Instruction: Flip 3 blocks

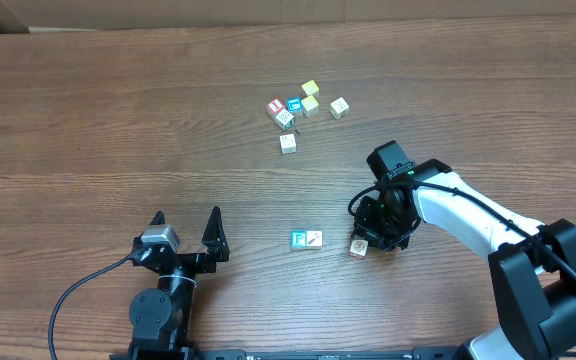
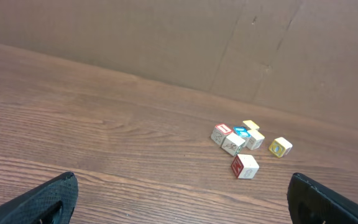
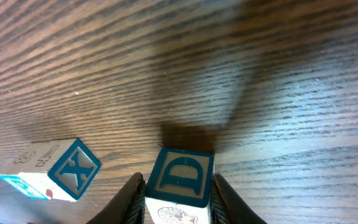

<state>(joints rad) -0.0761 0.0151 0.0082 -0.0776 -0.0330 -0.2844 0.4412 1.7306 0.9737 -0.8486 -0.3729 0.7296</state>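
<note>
Pinching the D block (image 3: 180, 177) between its fingertips, the right gripper (image 3: 178, 190) has both jaws against the cube's sides as it sits on the table (image 3: 260, 74), near the X block (image 3: 73, 169). The hold looks shallow, so the cube may twist or squirt free when turned. It could also knock that neighbour, while the left gripper (image 1: 185, 228) rests spread wide, well apart.

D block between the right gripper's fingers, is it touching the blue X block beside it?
Apart. The right wrist view shows a strip of bare table between the D block and the X block.
</note>
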